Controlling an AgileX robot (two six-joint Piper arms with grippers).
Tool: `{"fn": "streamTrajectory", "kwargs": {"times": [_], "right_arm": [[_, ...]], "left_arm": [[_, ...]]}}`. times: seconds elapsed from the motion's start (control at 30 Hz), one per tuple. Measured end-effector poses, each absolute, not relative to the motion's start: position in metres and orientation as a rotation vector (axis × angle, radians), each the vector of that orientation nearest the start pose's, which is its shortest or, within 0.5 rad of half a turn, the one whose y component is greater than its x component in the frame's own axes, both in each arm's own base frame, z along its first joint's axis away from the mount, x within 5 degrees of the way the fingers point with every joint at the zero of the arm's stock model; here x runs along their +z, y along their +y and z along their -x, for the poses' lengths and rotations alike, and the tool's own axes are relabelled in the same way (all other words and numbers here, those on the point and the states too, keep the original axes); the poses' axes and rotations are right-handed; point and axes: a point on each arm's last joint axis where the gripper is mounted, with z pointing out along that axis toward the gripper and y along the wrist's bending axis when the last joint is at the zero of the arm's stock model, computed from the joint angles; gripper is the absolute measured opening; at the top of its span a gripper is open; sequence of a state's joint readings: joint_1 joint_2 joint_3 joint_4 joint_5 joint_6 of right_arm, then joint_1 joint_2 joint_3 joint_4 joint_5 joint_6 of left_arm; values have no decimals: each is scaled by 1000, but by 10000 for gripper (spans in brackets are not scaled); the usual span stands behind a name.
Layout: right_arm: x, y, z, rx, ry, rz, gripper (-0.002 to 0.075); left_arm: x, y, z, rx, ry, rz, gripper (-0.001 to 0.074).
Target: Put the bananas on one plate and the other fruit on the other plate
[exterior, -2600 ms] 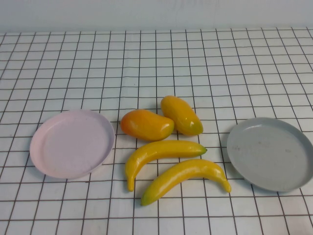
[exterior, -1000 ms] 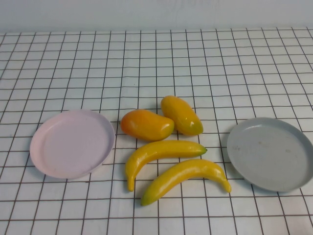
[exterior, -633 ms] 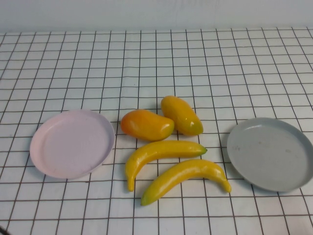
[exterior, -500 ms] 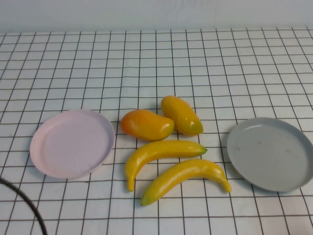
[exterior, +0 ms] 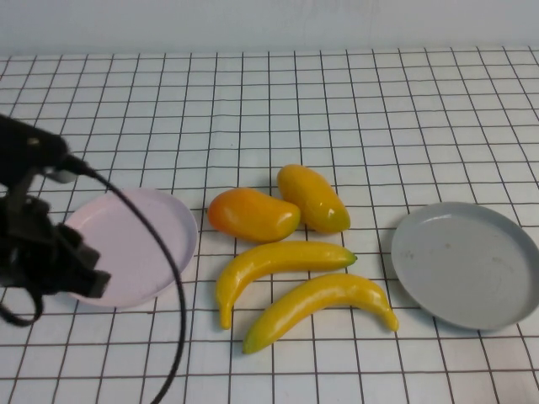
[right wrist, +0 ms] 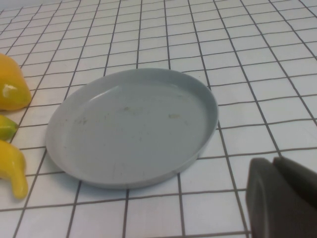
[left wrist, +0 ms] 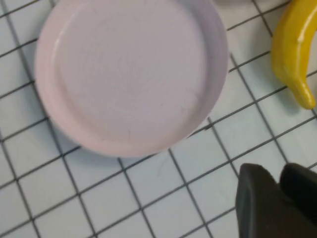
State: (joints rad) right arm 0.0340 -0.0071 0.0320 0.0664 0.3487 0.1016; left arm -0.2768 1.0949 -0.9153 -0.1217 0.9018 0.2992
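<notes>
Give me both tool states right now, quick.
Left tool: above the table beside the pink plate, holding nothing; open or shut cannot be told.
Right tool: shut, empty, near the grey plate.

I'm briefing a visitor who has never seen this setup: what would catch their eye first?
Probably the glossy fruit cluster mid-table: two mangoes with two bananas just in front. A pink plate lies to their left and a grey plate to their right, both empty. The dark left arm looms over the pink plate's near-left edge, its left pincer showing in both the high view and the wrist view; the right pincer sits beside the grey plate.
</notes>
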Motion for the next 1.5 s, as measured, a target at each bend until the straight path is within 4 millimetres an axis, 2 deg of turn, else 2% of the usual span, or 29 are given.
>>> {"fn": "streamTrajectory", "kwargs": {"times": [0.07,0.13,0.2,0.27,0.37,0.47,0.57,0.7,0.77,0.9,1.03,1.23,1.5], "right_arm": [[171,4,-53,159,1856,-105,-15],[171,4,-53,159,1856,-105,-15],[171,4,-53,159,1856,-105,-15],[171,4,-53,159,1856,-105,-15],[171,4,-53,159,1856,-105,-15],[171,4,-53,159,1856,-105,-15],[171,4,-53,159,1856,-105,-15],[171,4,-53,159,1856,-105,-15],[171,4,-53,159,1856,-105,-15],[171,4,-53,159,1856,-105,-15],[171,4,-53,159,1856,-105,-15],[171,4,-53,159,1856,-105,-15],[171,4,-53,159,1856,-105,-15]], "left_arm": [[314,-80,-210,-155,2457,-736,182],[313,-97,-227,-162,2443,-784,321],[311,-111,-247,-169,2446,-773,430],[310,-124,-267,-176,2455,-740,494],[307,-143,-297,-158,2468,-759,532],[299,-162,-324,-91,2453,-904,542],[290,-177,-341,21,2348,-1172,534],[276,-190,-351,232,2060,-1578,480],[272,-196,-355,301,1928,-1675,453],[267,-205,-365,356,1780,-1699,424],[253,-209,-369,346,1796,-1711,415],[234,-222,-360,309,1855,-1800,413],[241,-237,-342,294,1840,-1868,413]]}}
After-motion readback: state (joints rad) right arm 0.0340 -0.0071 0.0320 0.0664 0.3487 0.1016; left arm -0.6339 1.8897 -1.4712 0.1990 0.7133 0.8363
